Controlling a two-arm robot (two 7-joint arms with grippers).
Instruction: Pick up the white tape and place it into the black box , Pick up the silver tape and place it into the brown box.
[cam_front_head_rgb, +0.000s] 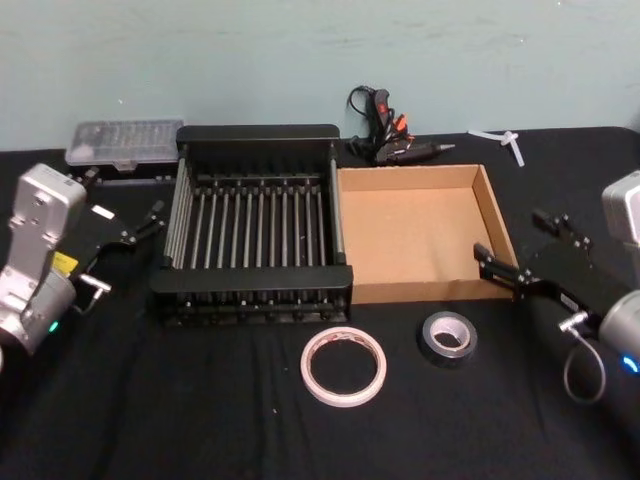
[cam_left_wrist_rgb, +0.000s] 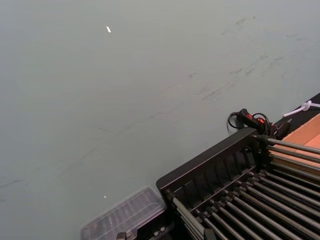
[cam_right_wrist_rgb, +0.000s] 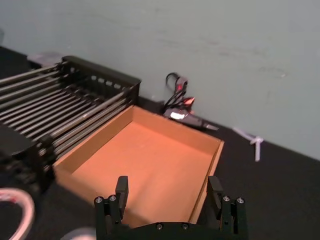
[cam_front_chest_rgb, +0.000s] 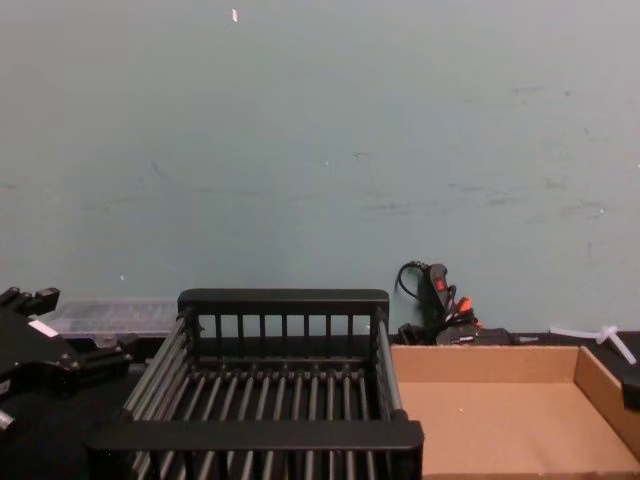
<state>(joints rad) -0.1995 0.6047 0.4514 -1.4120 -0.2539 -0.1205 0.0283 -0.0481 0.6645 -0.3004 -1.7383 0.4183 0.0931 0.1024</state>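
Observation:
The white tape (cam_front_head_rgb: 343, 367) lies flat on the black cloth in front of the black box (cam_front_head_rgb: 258, 133). To its right lies the smaller silver tape (cam_front_head_rgb: 447, 337), in front of the brown box (cam_front_head_rgb: 497, 215). Both boxes stand side by side with nothing inside. My left gripper (cam_front_head_rgb: 140, 228) hovers open at the black box's left side. My right gripper (cam_front_head_rgb: 505, 265) hovers open over the brown box's front right corner, above and right of the silver tape. In the right wrist view the right gripper (cam_right_wrist_rgb: 168, 192) is open over the brown box (cam_right_wrist_rgb: 207, 175), and the white tape (cam_right_wrist_rgb: 15, 210) shows at the edge.
A glue gun (cam_front_head_rgb: 390, 135) with a coiled cord lies behind the boxes by the wall. A clear plastic case (cam_front_head_rgb: 125, 143) sits at the back left, and a white plastic piece (cam_front_head_rgb: 505, 140) at the back right. Black cloth spreads around both rolls.

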